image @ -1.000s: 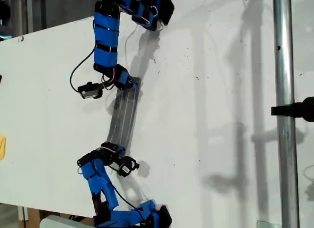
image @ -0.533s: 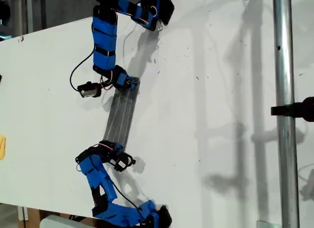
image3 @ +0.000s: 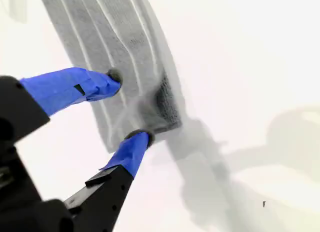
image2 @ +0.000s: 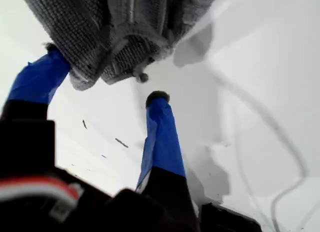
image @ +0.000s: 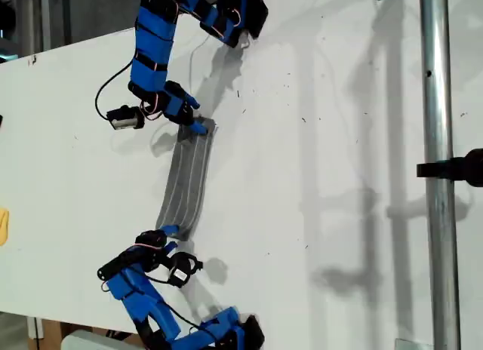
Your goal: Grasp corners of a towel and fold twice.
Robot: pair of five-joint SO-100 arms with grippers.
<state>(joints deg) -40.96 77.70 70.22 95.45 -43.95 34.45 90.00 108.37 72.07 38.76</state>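
1. Now my first gripper [image: 194,116] is at the end of the towel [image: 187,180] that lies nearer the exterior view's top. Half a second ago it was gripping that end above the table. Its arm has since swung toward the exterior view's left.
2. Its jaws stand wide apart and hold nothing. In the first wrist view the frayed corners [image2: 141,77] of the towel [image2: 95,27] lie just past the blue fingertips [image2: 157,104], which no longer clamp the cloth.
3. Likewise, my second gripper [image: 169,232] has drawn back from the towel's other end toward the exterior view's lower left, its arm folded lower than before.
4. Its jaws are also open and grip nothing. In the second wrist view one fingertip [image3: 107,78] hovers over the striped cloth [image3: 107,37] and the other sits at its end edge.
5. Meanwhile, the towel, taut before, is now a narrow, slightly curved folded strip, not yet flat on the white table [image: 317,176] between the two grippers.
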